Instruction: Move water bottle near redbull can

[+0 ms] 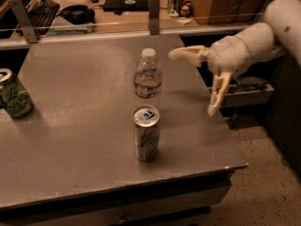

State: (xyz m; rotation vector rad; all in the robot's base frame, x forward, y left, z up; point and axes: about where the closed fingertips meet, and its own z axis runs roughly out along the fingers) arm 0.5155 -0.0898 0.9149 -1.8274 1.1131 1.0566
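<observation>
The water bottle point(148, 75), clear with a white cap, stands upright on the grey table point(70, 145) just behind the redbull can point(146, 133), a slim silver can with a blue mark on its top. My gripper point(194, 81) hangs to the right of the bottle, above the table's right side. It is open and empty, with one finger pointing left toward the bottle and the other pointing down. It touches neither object.
A wider green can point(14, 96) stands at the table's left edge. A railing with posts point(154, 12) runs along the far edge, with a desk, keyboard and clutter behind. The table's right edge drops to the floor point(263, 173).
</observation>
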